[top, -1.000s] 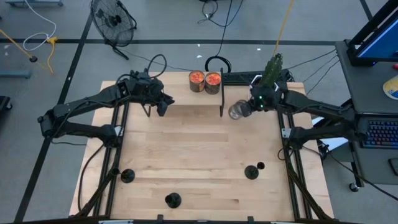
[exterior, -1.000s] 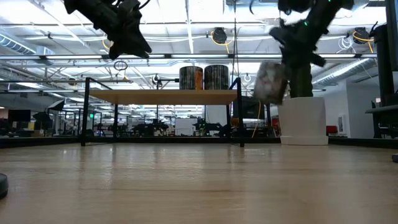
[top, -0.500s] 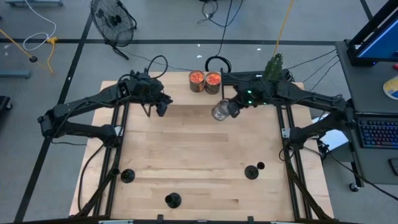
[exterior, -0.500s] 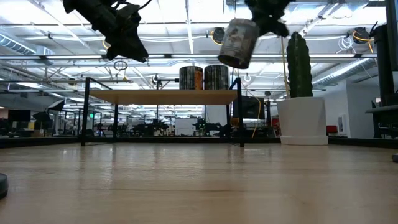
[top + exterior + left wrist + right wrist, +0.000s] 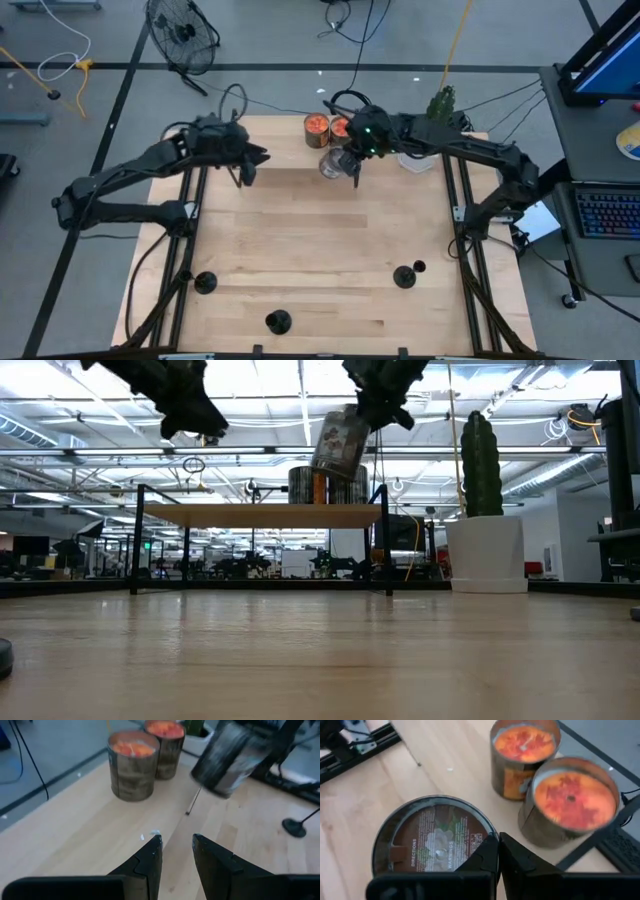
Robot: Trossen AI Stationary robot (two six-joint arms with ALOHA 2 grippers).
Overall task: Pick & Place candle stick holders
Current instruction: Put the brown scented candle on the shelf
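Note:
Three black candle stick holders (image 5: 205, 282) (image 5: 278, 321) (image 5: 404, 276) stand on their round bases near the table's front edge, far from both grippers. My right gripper (image 5: 346, 160) hangs over the right end of a low wooden shelf (image 5: 260, 515), shut on a grey round jar (image 5: 329, 166) (image 5: 340, 440). Just beyond the jar, two orange candles in tins (image 5: 522, 755) (image 5: 570, 800) stand on the shelf. My left gripper (image 5: 176, 845) hovers open over the shelf's left part (image 5: 254, 158), holding nothing. My right gripper pinches the jar's rim (image 5: 487, 836) between its two shut fingers, at the round end that bears a printed label. The fingers slant down from the table's right. The jar hangs tilted below them, clear of the shelf and the table.
A cactus in a white pot (image 5: 484, 540) stands at the far right of the table. A small black piece (image 5: 419, 266) lies beside the right holder. The shelf's thin black legs (image 5: 356, 175) stand on the table. Bare wood lies between the shelf and the holders.
My right gripper has carried the jar up and toward the table's left, from beside the cactus to over the shelf next to the two candles, rolling as it went; the jar stays hanging tilted. My left gripper has risen a little and drawn back toward the left.

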